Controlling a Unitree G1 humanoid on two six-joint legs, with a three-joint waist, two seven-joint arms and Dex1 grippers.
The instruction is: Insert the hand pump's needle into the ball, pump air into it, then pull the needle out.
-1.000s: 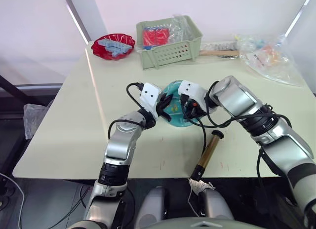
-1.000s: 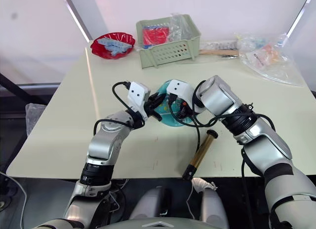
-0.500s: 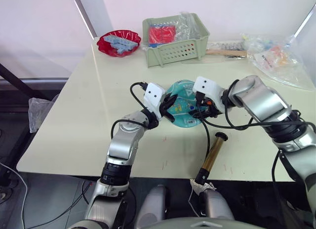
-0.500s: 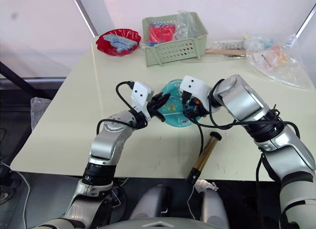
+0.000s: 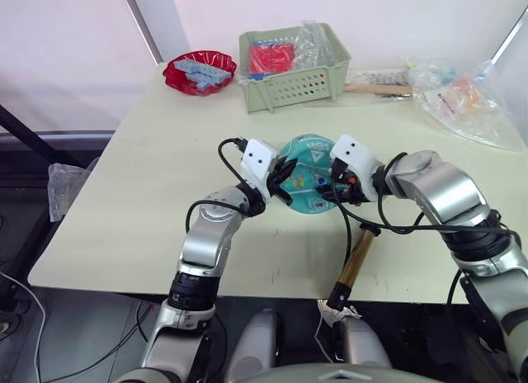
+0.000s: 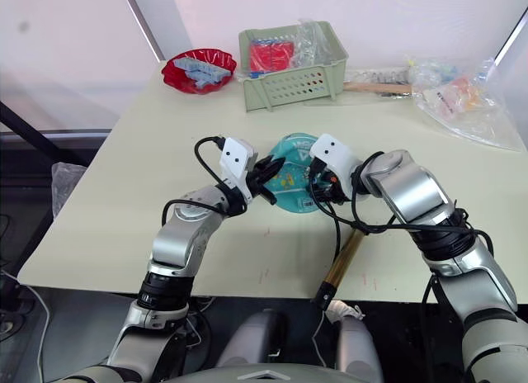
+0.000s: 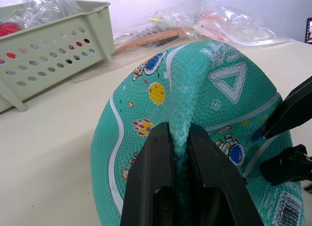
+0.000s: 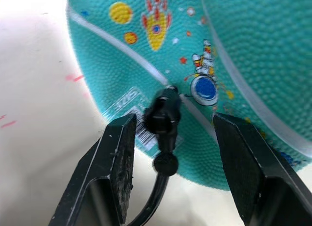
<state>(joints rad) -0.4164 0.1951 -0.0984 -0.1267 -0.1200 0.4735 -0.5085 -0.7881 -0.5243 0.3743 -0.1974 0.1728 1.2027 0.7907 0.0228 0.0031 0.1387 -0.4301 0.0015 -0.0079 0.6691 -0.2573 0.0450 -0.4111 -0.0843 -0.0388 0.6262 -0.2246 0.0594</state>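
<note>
Ball (image 7: 195,104) fold pinched by left gripper (image 7: 179,138), needle (image 8: 163,116) seated between parted right gripper (image 8: 173,138) fingers

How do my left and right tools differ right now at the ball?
The left tool is shut on a pinched ridge of the saggy teal-blue ball; the right tool is open, holding nothing. The left grips the ball's skin; the right straddles the small black needle fitting on the thin black hose, its fingers apart from it. Both sit close against the ball, on opposite sides.
</note>
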